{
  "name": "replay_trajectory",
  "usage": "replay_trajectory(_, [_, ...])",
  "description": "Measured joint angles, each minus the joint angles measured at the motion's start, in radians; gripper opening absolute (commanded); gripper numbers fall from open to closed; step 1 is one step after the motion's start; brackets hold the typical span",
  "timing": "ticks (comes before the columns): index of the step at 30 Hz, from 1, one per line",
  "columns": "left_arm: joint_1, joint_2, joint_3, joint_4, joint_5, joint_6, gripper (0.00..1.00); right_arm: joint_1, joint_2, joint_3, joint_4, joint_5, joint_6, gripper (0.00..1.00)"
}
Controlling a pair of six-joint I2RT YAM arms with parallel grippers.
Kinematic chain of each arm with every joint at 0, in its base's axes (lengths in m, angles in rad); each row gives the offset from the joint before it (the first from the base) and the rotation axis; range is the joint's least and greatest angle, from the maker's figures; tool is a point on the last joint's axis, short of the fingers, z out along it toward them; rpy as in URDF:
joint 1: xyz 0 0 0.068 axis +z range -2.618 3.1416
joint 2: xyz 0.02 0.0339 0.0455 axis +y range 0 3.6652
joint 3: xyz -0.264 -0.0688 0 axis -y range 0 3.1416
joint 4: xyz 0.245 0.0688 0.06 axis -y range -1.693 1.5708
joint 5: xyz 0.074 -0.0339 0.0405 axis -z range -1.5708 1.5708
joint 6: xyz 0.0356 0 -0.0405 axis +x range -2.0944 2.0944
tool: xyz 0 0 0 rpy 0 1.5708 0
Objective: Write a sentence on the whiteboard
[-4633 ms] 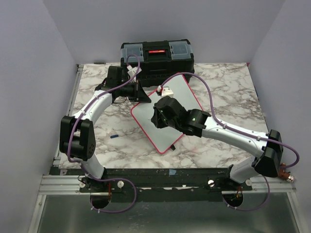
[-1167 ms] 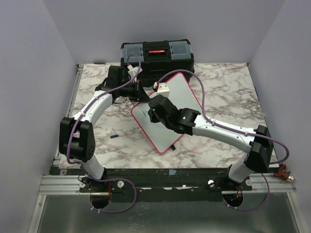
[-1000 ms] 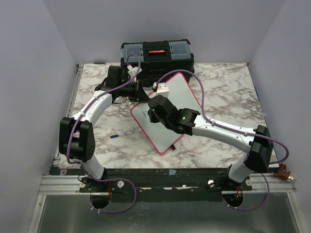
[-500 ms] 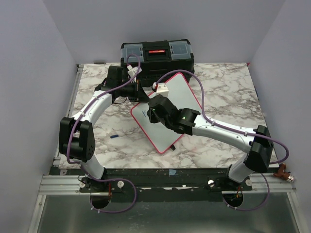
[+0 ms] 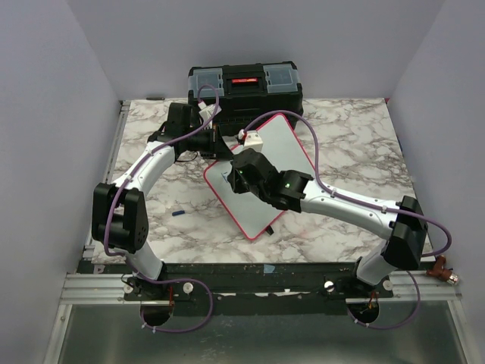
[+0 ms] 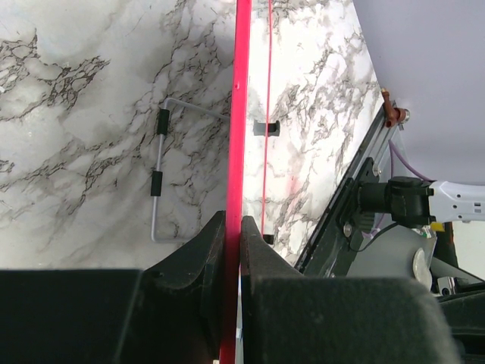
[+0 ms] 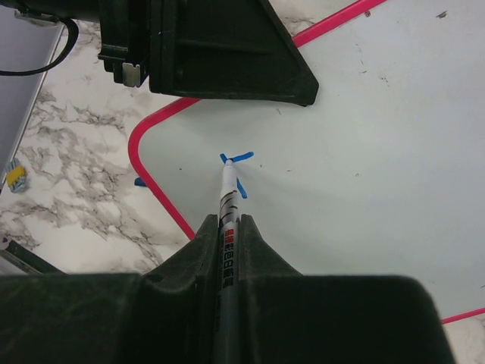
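The right tool [image 7: 227,227] pinches a marker [image 7: 227,199], tip at blue strokes [image 7: 237,158] near the whiteboard [image 7: 364,152]'s nine o'clock corner; the left tool [image 6: 233,227] clamps its red rim at ten o'clock.

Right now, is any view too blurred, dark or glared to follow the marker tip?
Right wrist: sharp, even light, no glare; marker tip and blue strokes on the whiteboard legible. Left wrist: left gripper dark, board rim edge-on. Top external: strokes too small to read beside right gripper.
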Motion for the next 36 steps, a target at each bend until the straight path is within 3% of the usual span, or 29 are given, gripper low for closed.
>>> replay_trajectory(25, [-0.005,-0.004,0.000,-0.005,-0.002,-0.005,0.00,0.000,-0.085,-0.075,-0.054,0.036,0.030,0.01])
replay_trajectory(36, [-0.008,-0.006,0.000,-0.006,-0.003,-0.005,0.00,-0.005,-0.141,-0.093,0.047,0.049,-0.011,0.01])
